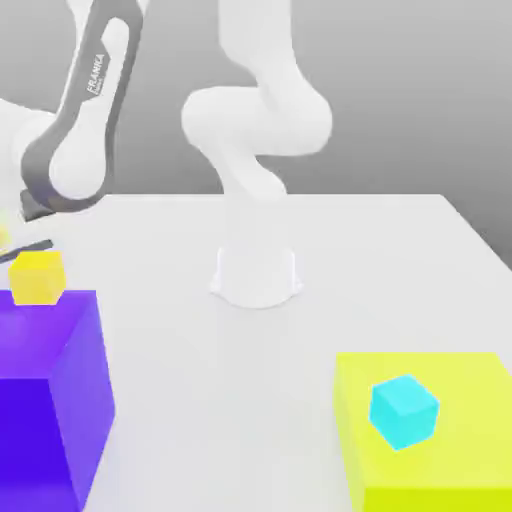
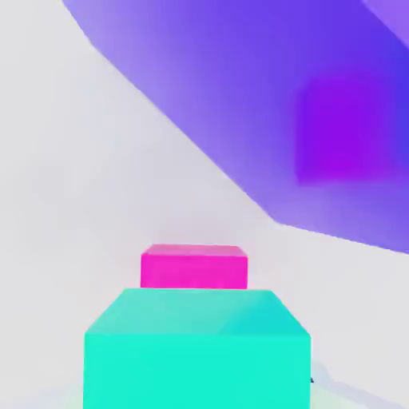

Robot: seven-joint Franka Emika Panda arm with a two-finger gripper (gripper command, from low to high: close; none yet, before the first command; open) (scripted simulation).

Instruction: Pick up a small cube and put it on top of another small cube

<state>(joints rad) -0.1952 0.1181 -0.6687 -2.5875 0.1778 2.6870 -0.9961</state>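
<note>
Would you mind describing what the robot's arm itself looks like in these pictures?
The arm is built of smooth, rounded white segments rising from a round white base on the table. One link at the exterior view's left has a dark grey panel with the word FRANKA printed in white. No loose cables are visible.

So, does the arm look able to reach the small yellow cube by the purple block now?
Probably yes. The small yellow cube shows uncovered at the purple block's far edge, with nothing above it, and the arm hangs close over it. The teal-green cube it seems to carry should not block the way.
</note>
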